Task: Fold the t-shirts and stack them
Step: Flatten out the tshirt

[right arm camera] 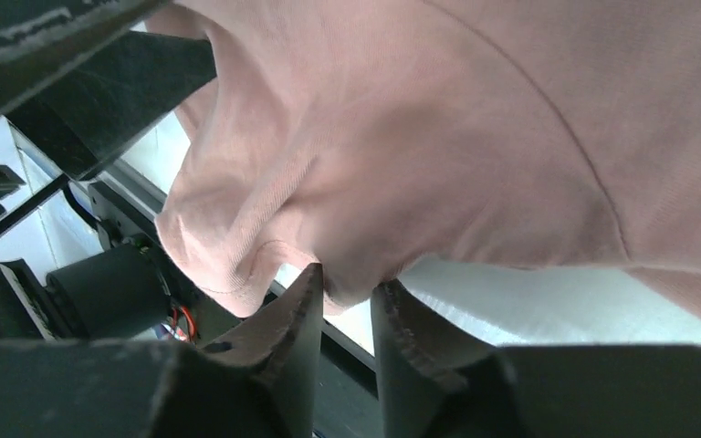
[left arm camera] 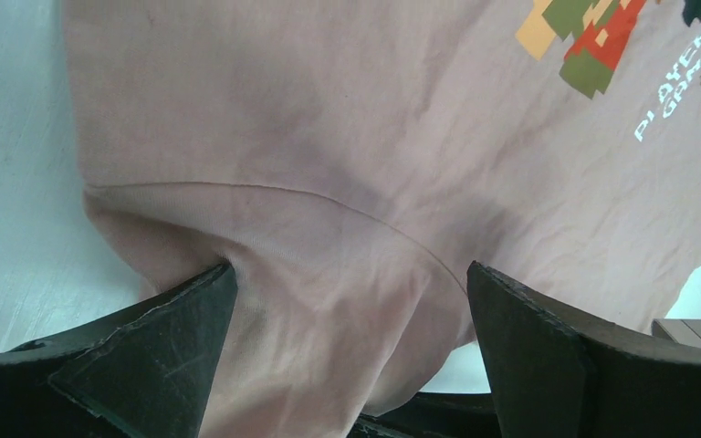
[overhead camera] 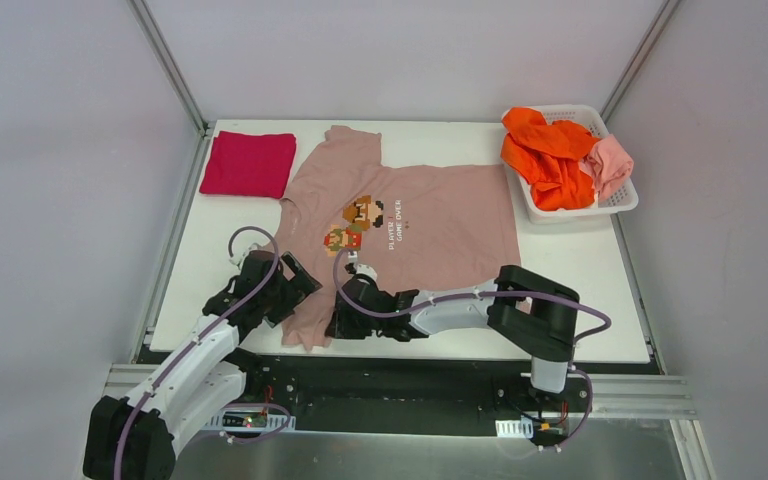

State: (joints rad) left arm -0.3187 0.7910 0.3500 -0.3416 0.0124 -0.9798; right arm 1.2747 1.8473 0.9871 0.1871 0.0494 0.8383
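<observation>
The dusty-pink t-shirt with its pixel print lies spread across the middle of the table. My left gripper is at its near-left sleeve. In the left wrist view it is open wide, with the sleeve cloth bunched between the jaws. My right gripper is at the edge of the same sleeve. In the right wrist view it is nearly closed and pinches a fold of the pink cloth at its tips. A folded crimson t-shirt lies at the back left.
A white lattice basket at the back right holds a bright orange t-shirt and a salmon-pink one. Both grippers are close together at the table's near edge. Frame posts stand at the back corners.
</observation>
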